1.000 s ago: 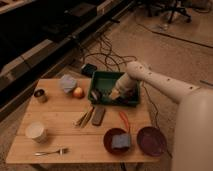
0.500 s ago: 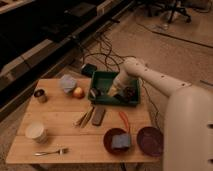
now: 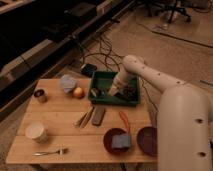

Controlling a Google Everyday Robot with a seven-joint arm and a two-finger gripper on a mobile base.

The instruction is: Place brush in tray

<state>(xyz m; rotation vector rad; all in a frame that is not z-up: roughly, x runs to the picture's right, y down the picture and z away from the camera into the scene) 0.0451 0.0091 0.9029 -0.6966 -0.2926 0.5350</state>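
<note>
The green tray (image 3: pixel 107 76) stands at the upper right of the wooden desk (image 3: pixel 70 131), near the middle of the frame. The tool (image 3: pixel 114 91) reaches down into the tray's centre from the white arm at the right; whether it is open or closed cannot be told. The brush (image 3: pixel 95 92) lies inside the tray's right part, just right of the tool. Left of the tray sits an orange fruit (image 3: pixel 78 92). Below it lie a dark bar (image 3: pixel 98 115) and two red plates (image 3: pixel 148 140).
</note>
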